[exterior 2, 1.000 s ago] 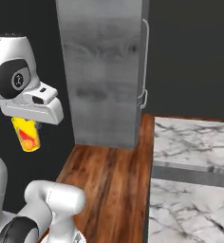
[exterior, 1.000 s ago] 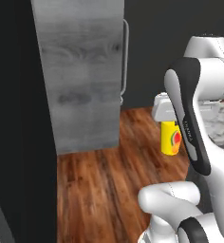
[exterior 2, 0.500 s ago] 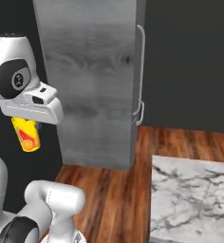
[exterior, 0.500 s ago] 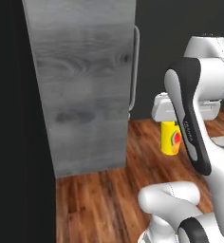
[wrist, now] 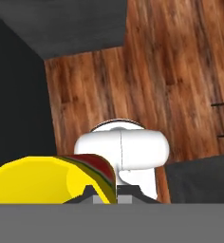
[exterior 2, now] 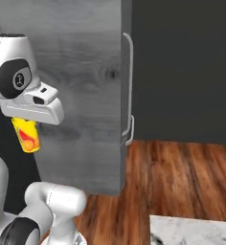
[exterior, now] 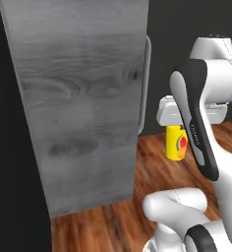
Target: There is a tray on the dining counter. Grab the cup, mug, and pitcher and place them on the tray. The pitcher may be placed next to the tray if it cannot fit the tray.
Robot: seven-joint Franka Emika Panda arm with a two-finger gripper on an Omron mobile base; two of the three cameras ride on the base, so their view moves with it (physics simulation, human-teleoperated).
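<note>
Grey wood-grain tall cabinet fills left of left base view, its long handle on right edge; wood floor beyond. Yellow cup hangs under gripper, off any surface, jaws clamped narrow on it. Step in hand, by my read: carry cup to tray. Do it well: keep wrist level, grip firm, hold cup clear of cabinet edge while base turns. Cup upright, long axis vertical, red-orange mark facing camera.

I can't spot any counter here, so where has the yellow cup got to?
The cup hangs under the robot's hand, held up over the wooden floor, just right of the tall grey cabinet.
</note>
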